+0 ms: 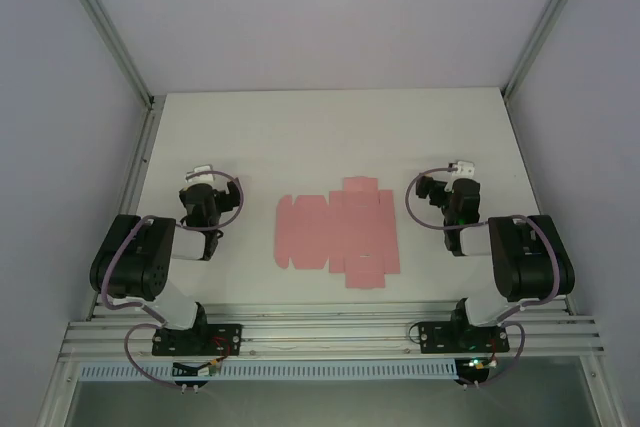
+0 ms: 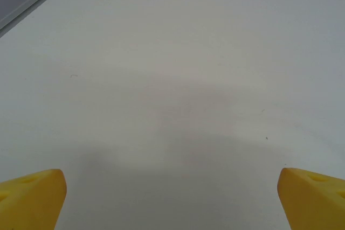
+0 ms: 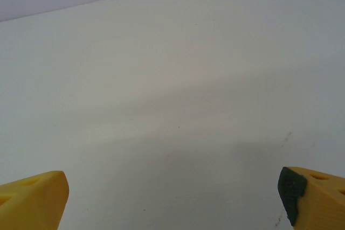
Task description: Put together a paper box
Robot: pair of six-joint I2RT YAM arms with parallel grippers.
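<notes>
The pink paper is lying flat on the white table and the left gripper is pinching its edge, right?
Not quite. The pale pink die-cut paper sheet does lie flat on the white table, but the left gripper is apart from it, not pinching it; the top external view shows the gap.

Lighting's bright and even, coming from overhead, so the white table nearly washes out, but there's no hard glare. On both wrist cams a soft grey shadow pools close under me. My yellow fingertips in the corners look blurry, while the top view is decently sharp
</notes>
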